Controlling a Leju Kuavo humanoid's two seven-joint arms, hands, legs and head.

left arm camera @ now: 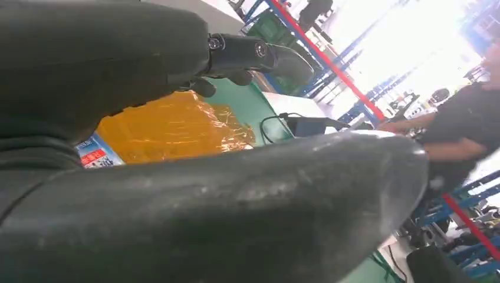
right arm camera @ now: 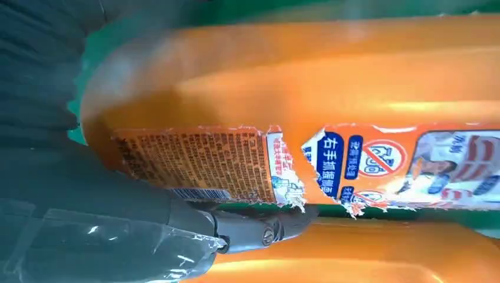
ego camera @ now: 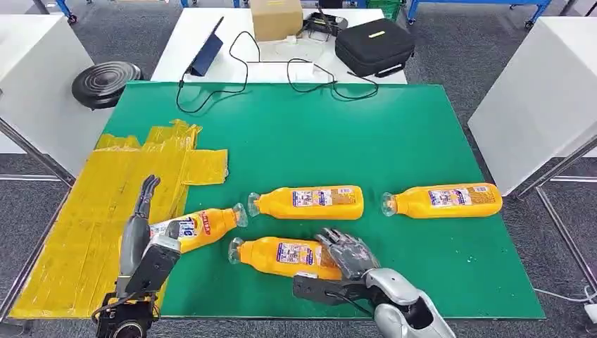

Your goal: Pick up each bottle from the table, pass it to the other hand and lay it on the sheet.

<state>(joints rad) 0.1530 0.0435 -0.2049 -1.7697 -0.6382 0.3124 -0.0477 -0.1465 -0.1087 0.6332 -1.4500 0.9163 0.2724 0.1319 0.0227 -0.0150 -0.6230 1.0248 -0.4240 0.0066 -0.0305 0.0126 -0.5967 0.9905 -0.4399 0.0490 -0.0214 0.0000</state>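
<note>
on green mat (ego camera: 394,141), l hand (ego camera: 144,243) open above bottle (ego camera: 204,227)

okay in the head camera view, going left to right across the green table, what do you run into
Yellow sheet → left robot hand above a bottle → bottle under the right robot hand → right robot hand → far-right bottle.

Left hand (ego camera: 149,236) was open above a bottle (ego camera: 204,229) over the sheet's edge, one finger extended forward. Right hand (ego camera: 346,255) lay on the near bottle (ego camera: 281,255), fingers curled over its base end.
</note>
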